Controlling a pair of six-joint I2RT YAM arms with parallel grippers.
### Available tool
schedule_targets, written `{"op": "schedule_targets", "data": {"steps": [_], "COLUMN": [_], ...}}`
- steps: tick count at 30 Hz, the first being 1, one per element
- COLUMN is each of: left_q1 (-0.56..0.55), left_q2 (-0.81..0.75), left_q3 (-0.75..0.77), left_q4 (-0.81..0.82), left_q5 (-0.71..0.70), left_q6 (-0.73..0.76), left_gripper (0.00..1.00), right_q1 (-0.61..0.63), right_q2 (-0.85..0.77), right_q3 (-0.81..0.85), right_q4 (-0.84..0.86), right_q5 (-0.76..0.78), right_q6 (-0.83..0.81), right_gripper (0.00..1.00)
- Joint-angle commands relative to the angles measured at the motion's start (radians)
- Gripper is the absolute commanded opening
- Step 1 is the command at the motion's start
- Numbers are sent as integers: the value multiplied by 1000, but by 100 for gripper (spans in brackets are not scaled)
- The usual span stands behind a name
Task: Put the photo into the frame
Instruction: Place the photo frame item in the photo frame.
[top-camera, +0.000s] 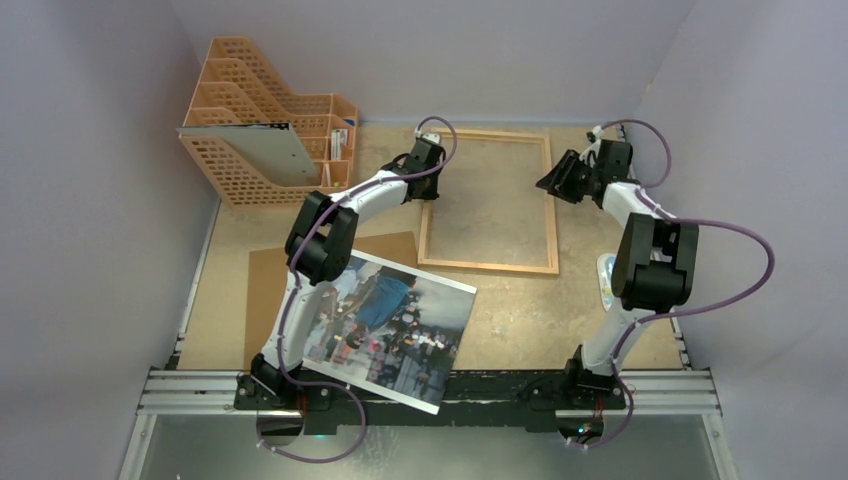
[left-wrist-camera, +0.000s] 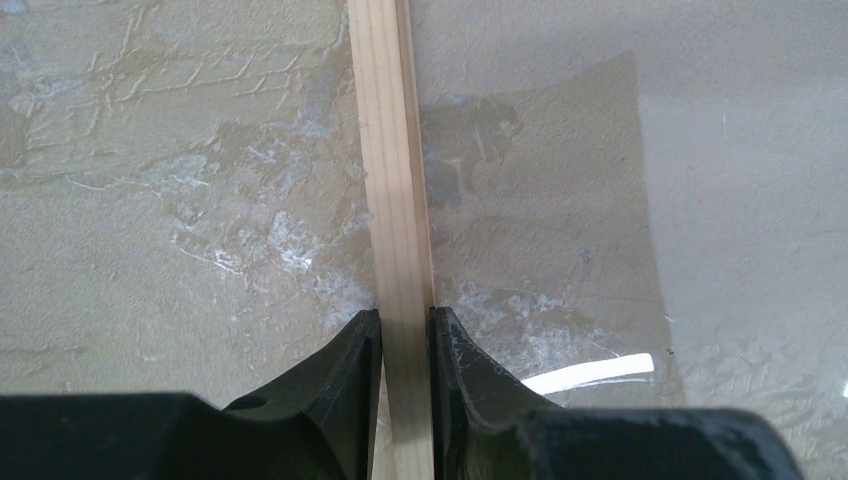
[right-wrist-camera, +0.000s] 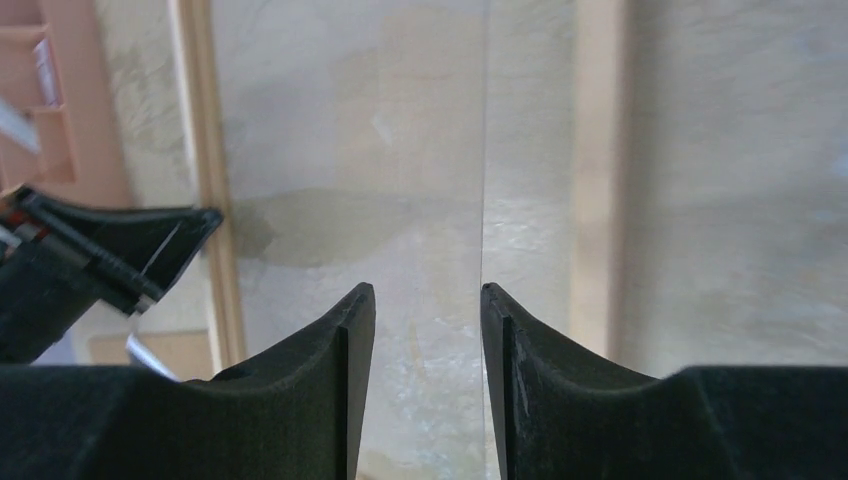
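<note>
Two grippers: the left gripper (left-wrist-camera: 405, 318) pinches the frame (top-camera: 488, 266) by one rail, the right gripper (right-wrist-camera: 428, 292) gapes; the photo (top-camera: 400, 320) lies outside it.

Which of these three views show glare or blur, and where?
Left wrist view: sharp, with a white glare streak on the clear pane of the thin light-wood picture frame. Right wrist view: one wooden rail is soft, out of focus. Top view: even light, no strong glare.

You're not getting any readable text, label or number here. The photo (top-camera: 400, 320), nearer you than your left gripper (left-wrist-camera: 405, 322), is showing only blurred figures. Slips in the orange rack (top-camera: 240, 170), off to its left, are coming through too small.
</note>
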Motion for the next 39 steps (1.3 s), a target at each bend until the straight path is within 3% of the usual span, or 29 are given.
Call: {"op": "schedule_targets", "data": {"steps": [1, 5, 10, 17, 26, 39], "left_q1": [16, 26, 67, 108, 111, 109], "left_q2": [74, 58, 21, -43, -119, -223], "left_q3": [-59, -60, -94, -178, -247, -449], "left_q4": [-88, -76, 10, 130, 176, 314], "left_q5": [35, 88, 287, 472, 512, 601], "left_q6": [34, 29, -17, -58, -87, -193], "left_gripper": [19, 22, 29, 38, 45, 41], "right_q1": [-3, -2, -3, -3, -3, -3], "right_q2": [-93, -121, -108, -89, -61, -111], "right_q3": [1, -29, -74, -143, -185, -301], "right_q4": [-61, -59, -29, 10, 53, 118], "right_q5": [262, 343, 313, 298, 260, 181], "right_q6": [15, 15, 9, 13, 11, 70], "right_gripper": [47, 50, 51, 62, 64, 59]}}
